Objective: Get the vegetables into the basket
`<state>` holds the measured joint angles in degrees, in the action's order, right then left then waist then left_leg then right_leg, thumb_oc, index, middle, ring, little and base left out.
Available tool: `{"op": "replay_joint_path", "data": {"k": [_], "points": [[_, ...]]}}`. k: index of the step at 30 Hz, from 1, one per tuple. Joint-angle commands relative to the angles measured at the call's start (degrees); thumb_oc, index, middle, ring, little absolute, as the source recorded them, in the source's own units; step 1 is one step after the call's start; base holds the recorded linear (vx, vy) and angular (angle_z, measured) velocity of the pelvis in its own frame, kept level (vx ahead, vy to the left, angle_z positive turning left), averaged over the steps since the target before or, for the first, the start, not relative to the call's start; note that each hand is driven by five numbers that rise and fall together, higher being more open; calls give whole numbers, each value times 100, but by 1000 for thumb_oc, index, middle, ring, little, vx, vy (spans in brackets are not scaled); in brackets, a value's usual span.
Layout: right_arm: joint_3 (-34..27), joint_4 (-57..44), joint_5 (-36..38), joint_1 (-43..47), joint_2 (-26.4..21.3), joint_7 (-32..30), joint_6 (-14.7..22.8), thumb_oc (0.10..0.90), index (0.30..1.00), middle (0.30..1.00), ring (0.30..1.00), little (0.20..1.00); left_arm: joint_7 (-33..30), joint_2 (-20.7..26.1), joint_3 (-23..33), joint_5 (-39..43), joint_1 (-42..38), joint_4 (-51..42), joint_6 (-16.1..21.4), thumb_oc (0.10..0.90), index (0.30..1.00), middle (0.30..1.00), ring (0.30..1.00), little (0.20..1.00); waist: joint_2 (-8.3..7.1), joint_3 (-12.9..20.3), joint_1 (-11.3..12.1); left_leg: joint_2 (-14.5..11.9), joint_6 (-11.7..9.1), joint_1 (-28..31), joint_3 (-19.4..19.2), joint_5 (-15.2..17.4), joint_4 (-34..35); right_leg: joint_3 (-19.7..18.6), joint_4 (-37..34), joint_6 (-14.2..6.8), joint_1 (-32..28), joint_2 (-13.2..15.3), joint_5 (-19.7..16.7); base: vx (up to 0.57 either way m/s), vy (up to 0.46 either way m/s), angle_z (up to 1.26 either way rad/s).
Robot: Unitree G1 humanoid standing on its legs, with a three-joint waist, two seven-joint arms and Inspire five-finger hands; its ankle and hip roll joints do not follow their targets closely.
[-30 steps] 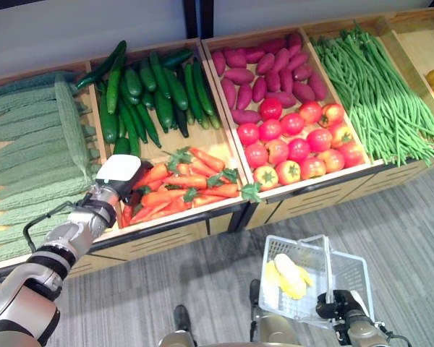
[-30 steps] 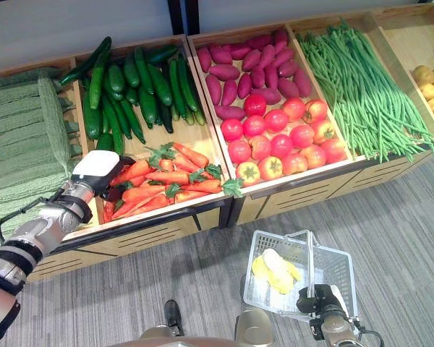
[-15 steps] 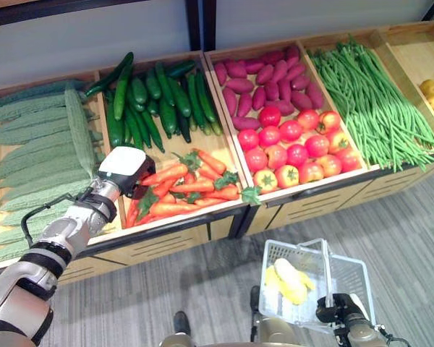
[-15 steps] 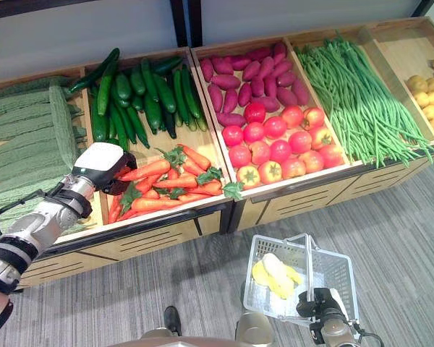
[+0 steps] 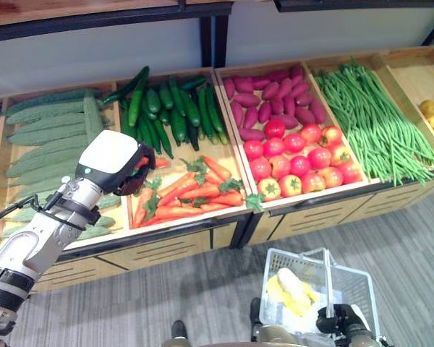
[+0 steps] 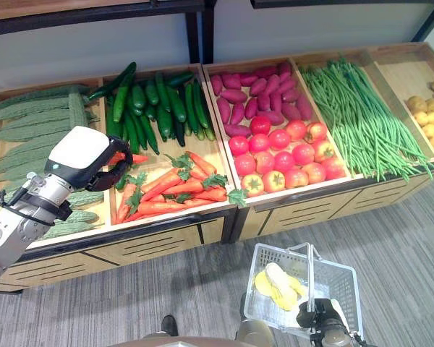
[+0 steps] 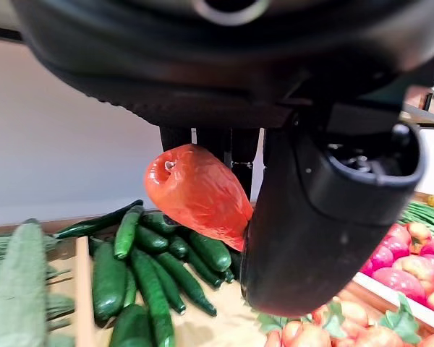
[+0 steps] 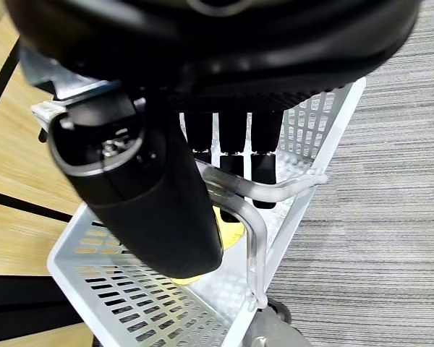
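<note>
- Since the earlier frame, left hand had lifted off the carrot pile, fingers curled round one carrot, held above the wooden bin.
- Nearest: right hand was closed on the handle of the white basket, over grey carpet; yellow items lay inside.
- Farther back: cucumbers, tomatoes, purple sweet potatoes, green beans.

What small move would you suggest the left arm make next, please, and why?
Probably swing toward the basket. The left robot hand grips a carrot, lifted above the carrot bin, while the right robot hand holds the basket's handle over the floor.
</note>
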<state>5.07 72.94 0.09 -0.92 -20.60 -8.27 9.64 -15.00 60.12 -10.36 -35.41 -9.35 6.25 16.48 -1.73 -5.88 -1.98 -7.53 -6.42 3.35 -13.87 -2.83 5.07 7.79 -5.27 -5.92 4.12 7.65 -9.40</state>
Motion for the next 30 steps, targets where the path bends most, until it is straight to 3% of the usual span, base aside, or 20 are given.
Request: {"op": "replay_joint_path", "data": {"k": [1,7,12,17,19,20,21,22,23,25,26,27,30], "points": [[-2,205,-63,-92,-251,-59,147,400,300,300,300,300,-199,257,541,642,-734,-370,195,400,300,300,300,300,-153,390,-25,-191,-122,-101,355,157,-7,101,27,-728,-197,708,99,35,20,5],[-74,186,-39,-142,-241,-12,123,400,300,300,300,300,171,104,490,1346,-713,-858,455,400,300,300,300,300,-213,390,-42,-70,-39,-21,356,224,-7,125,27,-771,-286,804,57,13,56,3],[-132,58,77,-257,-195,28,135,400,300,300,300,300,469,205,32,1831,-1021,-1262,619,400,300,300,300,300,-295,381,-128,83,63,-6,358,287,-55,32,64,-839,-301,942,-68,-1,98,1],[-227,-12,158,-411,-217,49,149,400,300,300,300,300,634,213,-753,1973,-1768,-1447,781,400,300,300,300,300,-423,288,-363,476,272,-200,257,502,-381,-322,101,-908,5,1229,-713,-101,171,-7],[-249,-85,143,-369,-216,44,142,400,300,300,300,300,663,287,-801,1974,-1833,-1631,885,400,300,300,300,300,-438,212,-352,554,340,-327,-63,534,-483,-413,79,-908,374,1292,-1043,-232,152,-50],[-217,-95,117,-359,-201,51,147,400,300,300,300,300,646,358,-716,2008,-1744,-1690,891,400,300,300,300,300,-406,154,-259,495,364,-338,-225,562,-510,-215,144,-908,418,1307,-948,-315,118,-102],[-208,-31,103,-326,-211,52,133,400,300,300,300,300,687,443,-567,2073,-1605,-1773,880,400,300,300,300,300,-322,85,-135,404,408,-425,-406,526,-546,287,542,-884,382,1365,-582,-192,52,-132],[-204,-29,103,-323,-215,52,135,400,300,300,300,300,691,443,-551,2075,-1590,-1779,880,400,300,300,300,300,-315,77,-147,398,406,-418,-398,531,-551,295,561,-883,376,1362,-564,-259,100,-137],[-210,39,69,-301,-238,41,134,400,300,300,300,300,718,510,-423,2119,-1461,-1868,878,400,300,300,300,300,-239,38,-61,329,444,-477,-585,420,-523,615,1051,-796,265,1361,-261,-179,93,-79],[-187,77,29,-288,-260,43,128,400,300,300,300,300,782,565,-247,2146,-1310,-1990,865,400,300,300,300,300,-161,72,13,292,449,-428,-624,489,-455,687,1505,-777,146,1324,90,-103,80,-35],[-182,75,29,-285,-266,43,131,400,300,300,300,300,790,564,-217,2150,-1284,-2006,859,400,300,300,300,300,-178,42,11,287,483,-473,-738,384,-485,748,1504,-704,182,1343,21,8,37,-72],[-178,118,-9,-268,-269,39,120,400,300,300,300,300,827,608,-136,2175,-1192,-2092,864,400,300,300,300,300,-139,76,78,278,470,-428,-736,458,-452,825,1792,-765,76,1348,187,-64,-5,-68],[-110,224,-38,-205,-258,63,99,400,300,300,300,300,893,651,72,2189,-987,-2173,843,400,300,300,300,300,-170,155,197,273,424,-424,-938,411,-401,1046,1572,-762,-215,1264,254,2,-64,-39]]}}
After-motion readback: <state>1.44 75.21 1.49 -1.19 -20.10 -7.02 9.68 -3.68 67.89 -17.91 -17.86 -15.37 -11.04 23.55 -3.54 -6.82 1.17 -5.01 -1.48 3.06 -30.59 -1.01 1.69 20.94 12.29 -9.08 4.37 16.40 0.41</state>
